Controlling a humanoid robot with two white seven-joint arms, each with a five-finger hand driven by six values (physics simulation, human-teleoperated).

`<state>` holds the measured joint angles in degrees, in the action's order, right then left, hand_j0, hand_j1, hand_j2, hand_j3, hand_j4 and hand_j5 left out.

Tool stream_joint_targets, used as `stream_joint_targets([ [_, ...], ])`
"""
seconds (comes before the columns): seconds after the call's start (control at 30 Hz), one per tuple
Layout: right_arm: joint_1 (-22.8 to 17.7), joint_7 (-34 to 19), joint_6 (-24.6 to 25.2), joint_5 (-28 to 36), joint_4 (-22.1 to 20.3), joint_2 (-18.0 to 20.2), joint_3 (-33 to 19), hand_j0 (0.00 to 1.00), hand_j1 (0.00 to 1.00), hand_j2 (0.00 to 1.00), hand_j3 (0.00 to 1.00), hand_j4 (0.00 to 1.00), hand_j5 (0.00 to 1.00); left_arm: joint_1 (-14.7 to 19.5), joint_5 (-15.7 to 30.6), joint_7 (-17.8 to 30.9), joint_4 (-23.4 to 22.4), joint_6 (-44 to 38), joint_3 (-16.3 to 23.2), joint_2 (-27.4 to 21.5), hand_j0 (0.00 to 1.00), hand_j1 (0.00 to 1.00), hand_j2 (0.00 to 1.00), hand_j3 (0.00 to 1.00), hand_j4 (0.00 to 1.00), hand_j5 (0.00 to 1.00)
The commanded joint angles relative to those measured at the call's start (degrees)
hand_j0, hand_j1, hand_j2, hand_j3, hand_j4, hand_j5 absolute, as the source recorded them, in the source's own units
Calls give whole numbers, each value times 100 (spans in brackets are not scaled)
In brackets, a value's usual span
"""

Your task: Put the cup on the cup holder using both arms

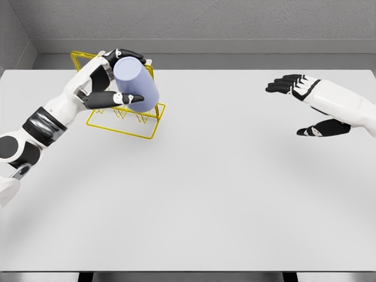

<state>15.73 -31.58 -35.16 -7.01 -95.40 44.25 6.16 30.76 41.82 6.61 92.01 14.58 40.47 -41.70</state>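
White table fills view, grey wall behind. Yellow wire cup holder stands directly on it toward 10 o'clock, near far edge.

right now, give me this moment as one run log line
left hand: shut on cup | cup: tilted, over yellow wire cup holder | right hand: open, holding nothing, above table at right

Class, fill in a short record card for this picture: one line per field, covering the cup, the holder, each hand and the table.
cup: pale blue, tilted, held over the holder
cup holder: yellow wire rack, far left of table
left hand: closed around the cup
right hand: open, empty, far right, above the table
table: white
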Motion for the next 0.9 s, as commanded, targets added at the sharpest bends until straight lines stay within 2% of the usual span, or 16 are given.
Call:
stream_joint_targets([
  [0.0, 0, 3, 16, 42, 4, 5, -1, 100, 100, 100, 100, 100, 100, 0, 28, -2, -52, 1, -4, -14, 62, 62, 62, 62, 62, 62],
  [0.43, 0, 3, 16, 33, 13, -48, -10, 100, 100, 100, 100, 100, 100, 0, 45, -2, -184, 1, 5, -5, 63, 63, 63, 63, 63, 63],
  [0.5, 0, 3, 16, 42, 13, -56, -10, 100, 100, 100, 100, 100, 100, 0, 36, 7, -192, -17, 5, -5, 79, 79, 79, 79, 79, 79],
  [0.63, 0, 3, 16, 42, 13, -48, -10, 100, 100, 100, 100, 100, 100, 35, -16, -2, -184, -26, 5, -5, 100, 100, 100, 100, 100, 100],
  [0.87, 0, 3, 16, 42, 4, -56, -10, 100, 100, 100, 100, 100, 100, 132, -25, -2, -184, 10, 5, -5, 100, 100, 100, 100, 100, 100],
])
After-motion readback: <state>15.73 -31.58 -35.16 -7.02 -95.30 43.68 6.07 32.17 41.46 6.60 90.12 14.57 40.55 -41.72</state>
